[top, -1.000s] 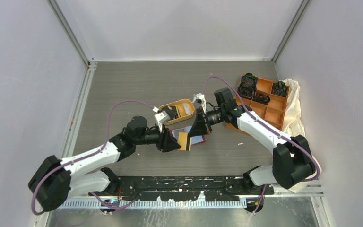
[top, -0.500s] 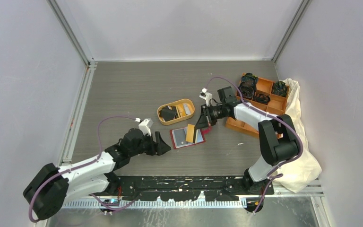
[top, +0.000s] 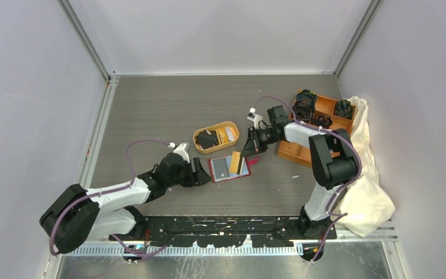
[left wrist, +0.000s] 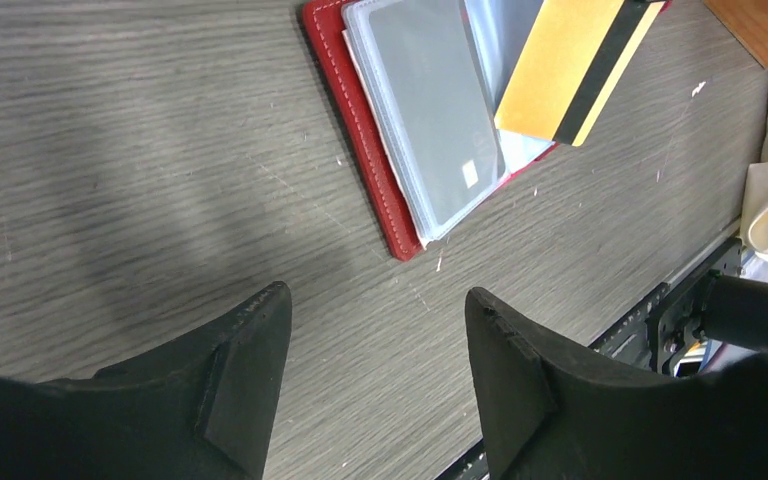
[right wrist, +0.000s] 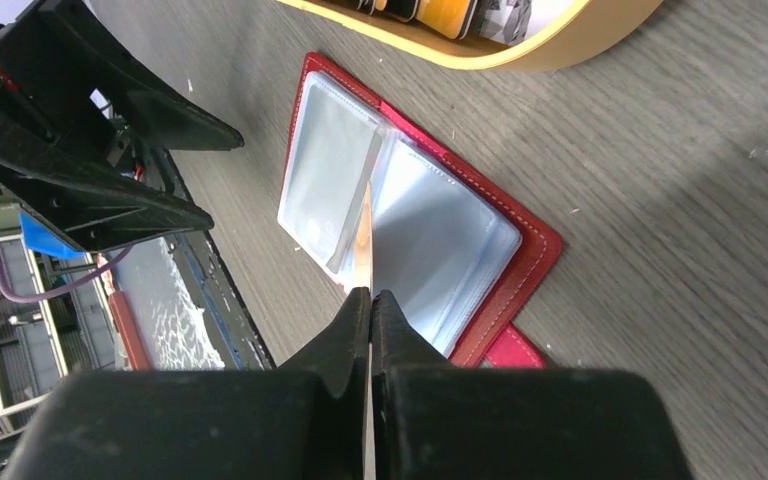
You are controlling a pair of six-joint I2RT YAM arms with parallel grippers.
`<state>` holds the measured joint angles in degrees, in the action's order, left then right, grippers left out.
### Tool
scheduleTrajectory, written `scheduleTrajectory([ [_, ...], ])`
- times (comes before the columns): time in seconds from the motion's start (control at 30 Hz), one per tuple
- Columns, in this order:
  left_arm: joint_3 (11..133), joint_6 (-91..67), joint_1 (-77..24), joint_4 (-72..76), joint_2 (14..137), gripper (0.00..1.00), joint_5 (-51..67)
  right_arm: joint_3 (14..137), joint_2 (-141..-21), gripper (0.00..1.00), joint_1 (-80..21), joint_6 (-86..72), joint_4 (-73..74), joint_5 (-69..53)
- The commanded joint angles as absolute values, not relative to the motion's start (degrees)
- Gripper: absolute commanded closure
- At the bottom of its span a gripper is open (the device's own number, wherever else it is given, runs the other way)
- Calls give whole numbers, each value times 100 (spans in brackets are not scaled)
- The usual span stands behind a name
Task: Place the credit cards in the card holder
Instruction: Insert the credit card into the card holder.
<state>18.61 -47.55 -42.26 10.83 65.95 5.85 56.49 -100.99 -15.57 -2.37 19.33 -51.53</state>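
The card holder (top: 216,172) lies open on the table, a red wallet with clear sleeves (right wrist: 410,230); its red edge (left wrist: 360,130) shows in the left wrist view. A grey card (left wrist: 430,110) sits in one sleeve. My right gripper (top: 244,153) is shut on a yellow card with a black stripe (top: 236,163), held tilted over the sleeves and seen edge-on (right wrist: 363,235) in the right wrist view. My left gripper (top: 200,172) stands open and empty (left wrist: 378,295) just left of the wallet. More credit cards (top: 209,139) lie in the orange oval tray (top: 232,128).
An orange compartment box (top: 293,152) with black coiled bands (top: 304,106) stands at the right, beside a pale cloth (top: 366,174). The oval tray's rim (right wrist: 520,55) is just behind the wallet. A black rail (top: 226,224) runs along the table's near edge.
My left gripper opened and drew back off the wallet toward the left. The right gripper kept the yellow card over the wallet, and its elbow swung left.
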Motion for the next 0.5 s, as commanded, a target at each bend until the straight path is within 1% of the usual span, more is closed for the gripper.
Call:
scheduleTrajectory([
  [0.0,2222,-4620,-4206,1069,6765,36,307,5928,-10203,99,-1557,-229,1951,-5250],
  [0.07,2354,-4554,-4208,905,6925,38,230,5966,-10254,99,-1558,-218,2002,-5315],
  [0.23,2661,-4387,-4210,687,7363,45,122,5977,-10281,99,-1551,-366,1912,-5772],
  [0.33,2804,-4311,-4210,615,7598,50,118,5977,-10205,99,-1525,-423,1893,-5843],
  [0.47,2892,-4276,-4202,632,7761,50,157,5939,-10180,99,-1494,-454,1860,-5811],
])
